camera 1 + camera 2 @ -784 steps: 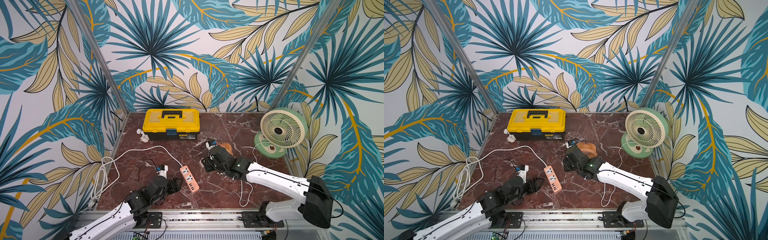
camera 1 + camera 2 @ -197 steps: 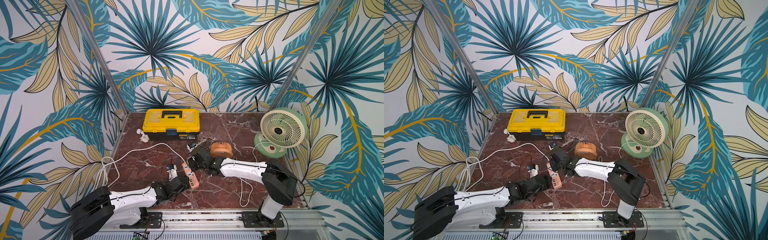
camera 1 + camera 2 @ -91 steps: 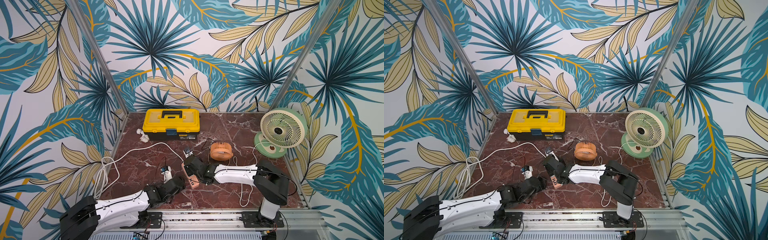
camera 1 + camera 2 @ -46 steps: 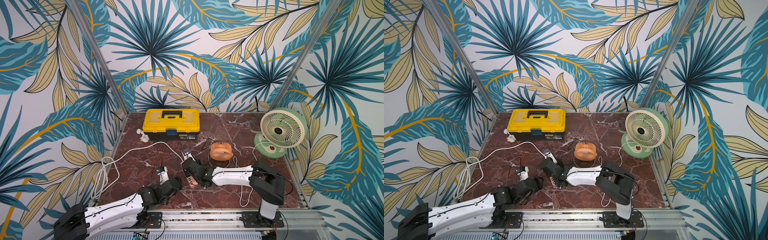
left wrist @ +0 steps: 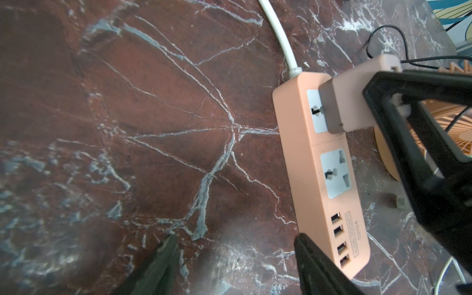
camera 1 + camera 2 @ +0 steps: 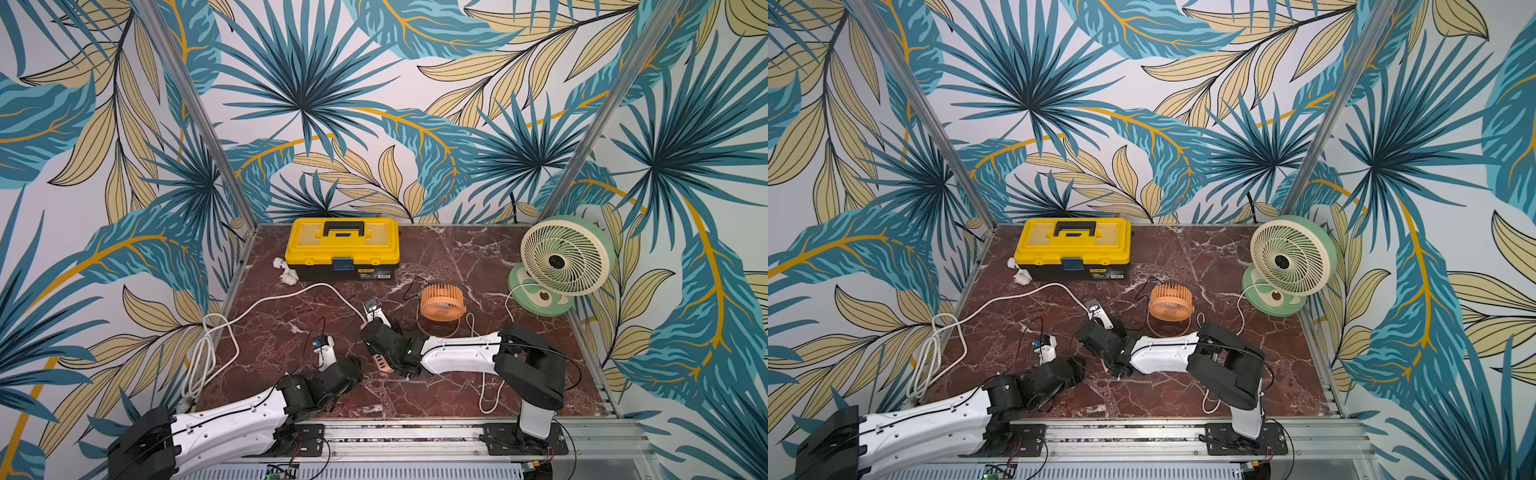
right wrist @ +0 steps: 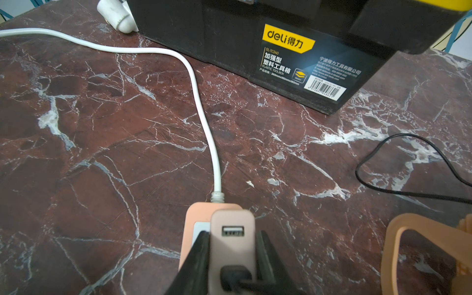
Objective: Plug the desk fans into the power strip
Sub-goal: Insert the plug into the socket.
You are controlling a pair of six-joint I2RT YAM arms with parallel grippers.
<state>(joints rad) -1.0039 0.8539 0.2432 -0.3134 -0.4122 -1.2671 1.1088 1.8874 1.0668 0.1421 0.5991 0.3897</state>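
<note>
Near the table's front edge, mid-width, the salmon power strip lies flat, my right gripper clamped on the pink USB adapter at its cord-end socket, left gripper open and empty beside the USB end; I'd press straight down, square, till flush.

Red marble tabletop under yellow toolbox, salmon power strip, orange fan, green fan.
</note>
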